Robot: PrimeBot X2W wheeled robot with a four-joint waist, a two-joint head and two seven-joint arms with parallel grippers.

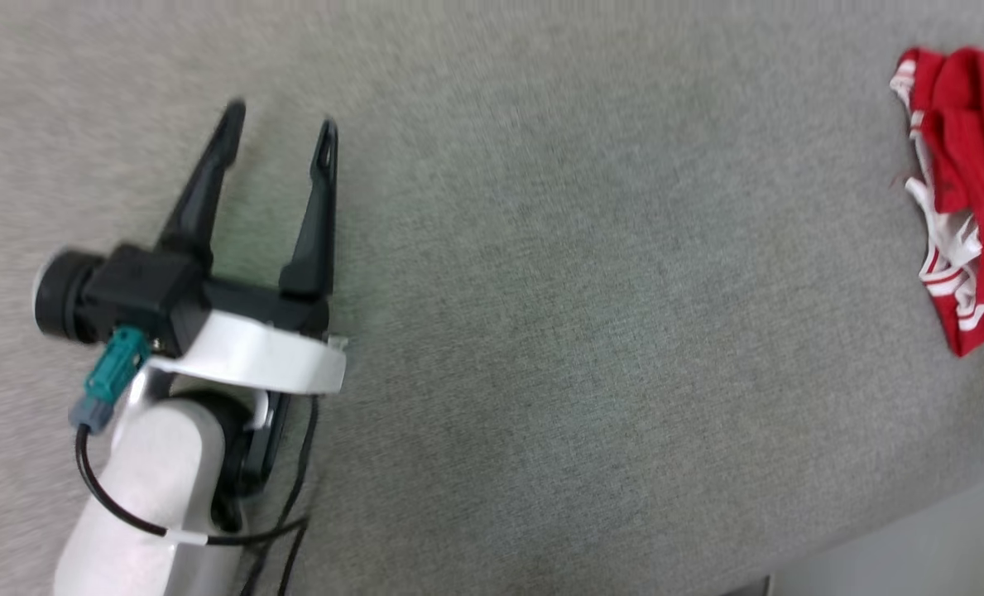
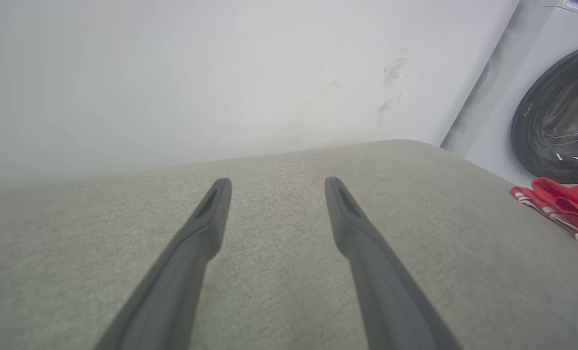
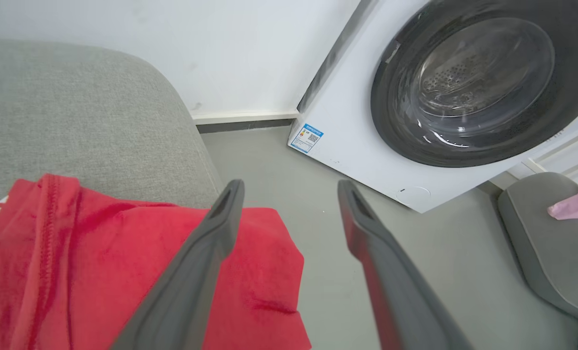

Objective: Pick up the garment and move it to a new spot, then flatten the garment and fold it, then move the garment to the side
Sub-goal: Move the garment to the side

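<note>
Shows garment (image 1: 967, 190) bunched at the 3 o'clock edge of the grey cushion (image 1: 583, 290); suggests set-aside step essentially complete. Keeps left end effector (image 1: 281, 118) and right end effector (image 3: 289, 184) released, empty.

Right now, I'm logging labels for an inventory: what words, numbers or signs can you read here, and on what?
Sticker on the washing machine: blue header and a square code, print too small to read.
Red shirt: no lettering shows on the folds in view.
Nothing else carries readable text.
</note>
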